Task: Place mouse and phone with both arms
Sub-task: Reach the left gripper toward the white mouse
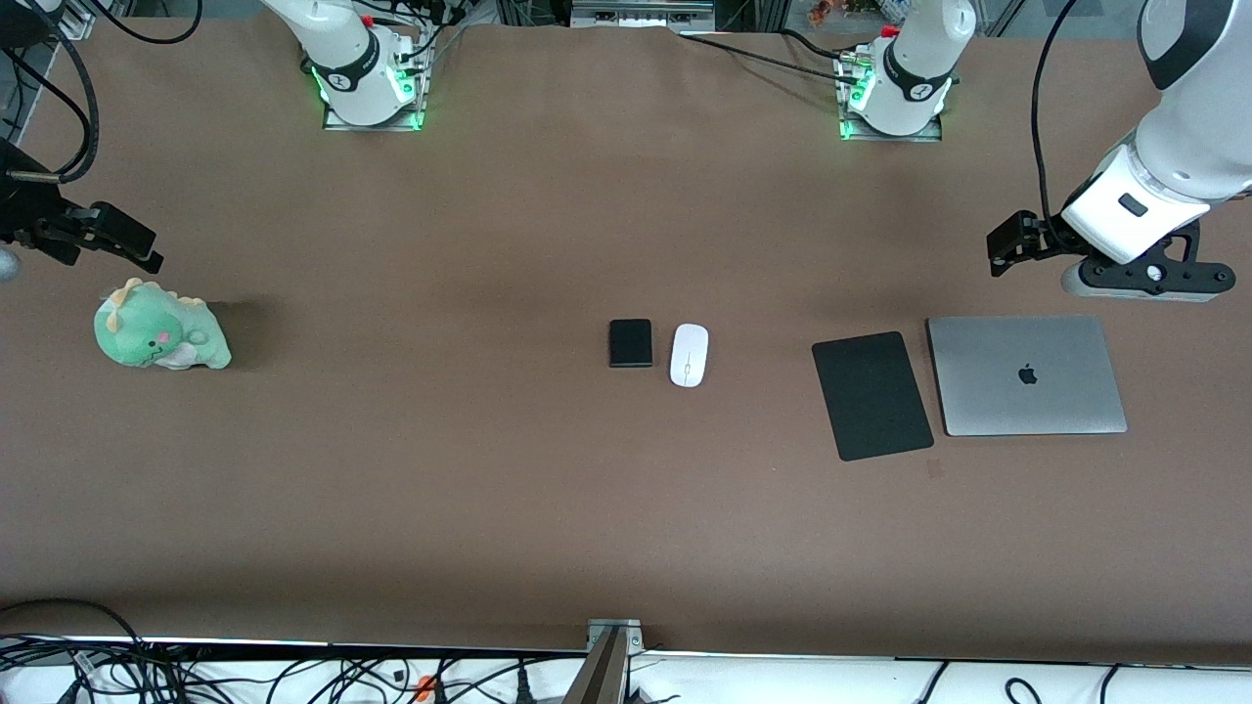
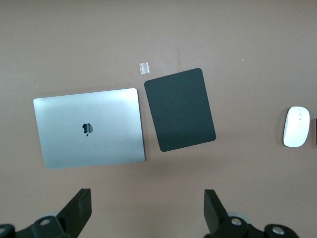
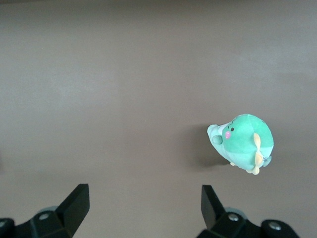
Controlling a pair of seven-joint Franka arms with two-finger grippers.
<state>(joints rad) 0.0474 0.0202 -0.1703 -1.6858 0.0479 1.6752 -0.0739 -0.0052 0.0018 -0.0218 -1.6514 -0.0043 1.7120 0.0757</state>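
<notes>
The white oval mouse point(image 1: 690, 355) lies at the middle of the table, and the small black phone point(image 1: 631, 342) lies right beside it toward the right arm's end. The two are close but apart. The mouse also shows at the edge of the left wrist view point(image 2: 296, 126). My left gripper point(image 1: 1010, 244) is open and empty, up over bare table by the laptop at the left arm's end; its jaws stand wide apart in its wrist view point(image 2: 147, 206). My right gripper point(image 1: 122, 235) is open and empty over the table by a plush toy point(image 3: 145, 206).
A flat black mouse pad point(image 1: 871, 394) point(image 2: 180, 109) lies beside a closed silver laptop point(image 1: 1027, 374) point(image 2: 89, 128) toward the left arm's end. A green plush dinosaur point(image 1: 161, 335) point(image 3: 242, 141) sits at the right arm's end. A small tape piece point(image 2: 144, 68) lies by the pad.
</notes>
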